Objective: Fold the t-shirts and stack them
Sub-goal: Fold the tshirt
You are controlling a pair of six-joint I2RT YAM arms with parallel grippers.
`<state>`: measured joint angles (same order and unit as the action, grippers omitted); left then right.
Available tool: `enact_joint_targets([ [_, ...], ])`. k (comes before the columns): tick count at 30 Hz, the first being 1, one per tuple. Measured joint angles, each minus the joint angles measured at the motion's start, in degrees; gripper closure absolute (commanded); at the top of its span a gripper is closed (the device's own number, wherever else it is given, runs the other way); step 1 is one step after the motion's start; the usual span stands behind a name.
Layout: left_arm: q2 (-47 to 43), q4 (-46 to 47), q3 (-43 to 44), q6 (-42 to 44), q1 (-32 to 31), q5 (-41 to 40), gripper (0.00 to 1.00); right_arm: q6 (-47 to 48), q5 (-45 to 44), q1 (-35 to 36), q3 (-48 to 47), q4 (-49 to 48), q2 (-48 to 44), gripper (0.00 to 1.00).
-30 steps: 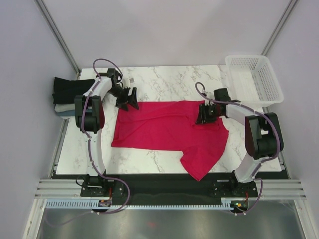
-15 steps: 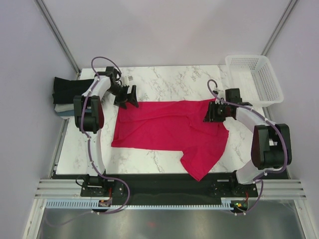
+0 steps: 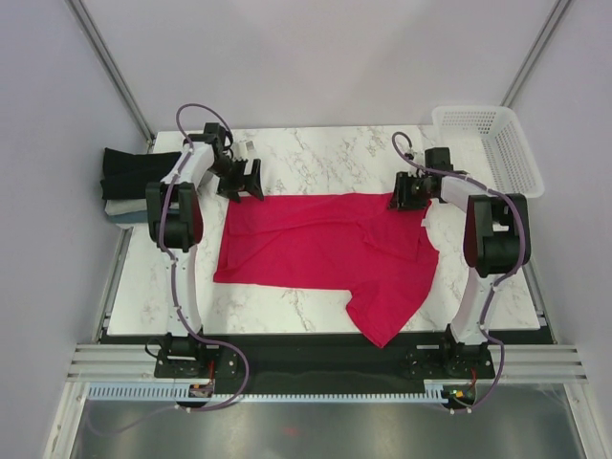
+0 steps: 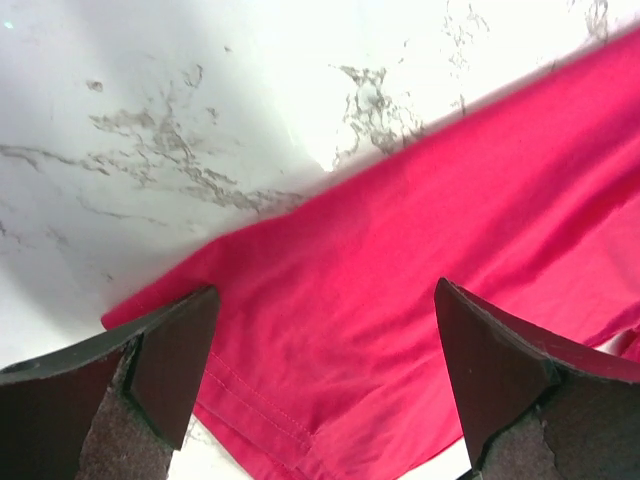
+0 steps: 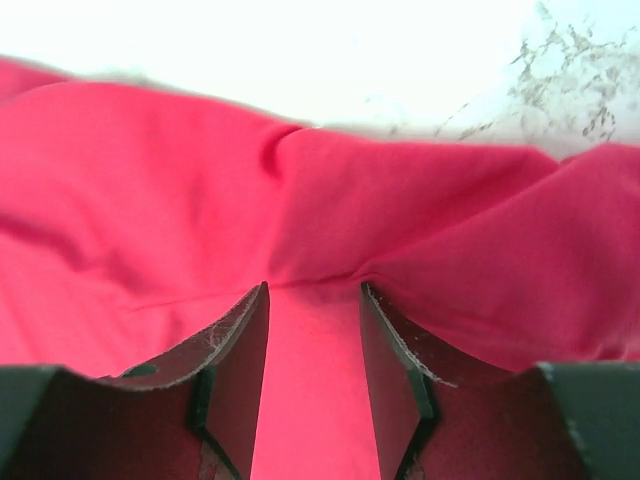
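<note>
- Table (image 3: 325, 153): white marble top, arms mounted at the near edge.
- Red shirt (image 3: 316, 244): spread flat mid-table, unfolded. Near-right part hangs down towards the near edge, and there are some wrinkles on the right side.
- Basket (image 3: 473, 108): white mesh, far-right corner of the table, close to the red shirt.
- Folded stack (image 3: 129, 182): at the table's left edge, black on top, pale grey-white under it, blue at the bottom. It does not touch the red shirt.
- Right gripper (image 3: 406, 194): at the red shirt's far-right corner. Fingers (image 5: 240, 360) are parted by a narrow gap with the tips down at the cloth, and creases bunch up just ahead of them. Red fills the gap, but I can't tell if any cloth is actually pinched.
- Left gripper (image 3: 244, 182): at the red shirt's far-left corner, jaws spread wide. Wrist view shows the hem corner lying between the fingers (image 4: 165, 370), nothing gripped.
</note>
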<state>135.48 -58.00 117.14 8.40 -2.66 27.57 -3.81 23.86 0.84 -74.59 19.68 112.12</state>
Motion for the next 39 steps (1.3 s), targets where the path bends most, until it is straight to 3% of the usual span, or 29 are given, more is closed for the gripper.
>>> enact_joint_targets([
  [9,2.23,-0.94,3.04,-0.46,-0.31,-1.77,0.01,0.00,-1.88,0.00,-8.81,0.02,7.65,0.49],
  [16,7.72,-0.85,13.09,-0.31,-1.68,-5.53,0.01,0.68,-3.30,0.11,-18.47,-0.70,14.40,0.47],
  [27,14.80,6.34,24.52,1.79,-5.46,-18.38,0.01,2.10,-5.79,0.17,-30.08,-2.03,22.03,0.45],
  [31,12.96,7.74,22.01,1.75,-5.97,-20.70,0.00,2.12,-5.84,0.17,-30.36,-1.84,22.10,0.44],
  [37,-0.87,6.51,7.76,-0.57,-3.10,-16.41,0.01,1.31,-4.96,0.17,-30.21,-0.59,20.39,0.44],
  [38,-3.45,6.03,5.57,-1.03,-2.08,-14.88,0.03,1.01,-4.55,0.17,-30.03,-0.50,19.78,0.44],
  [39,-5.79,5.77,3.63,-1.49,-0.90,-13.07,0.12,0.70,-4.15,0.17,-29.81,-0.42,18.91,0.44],
])
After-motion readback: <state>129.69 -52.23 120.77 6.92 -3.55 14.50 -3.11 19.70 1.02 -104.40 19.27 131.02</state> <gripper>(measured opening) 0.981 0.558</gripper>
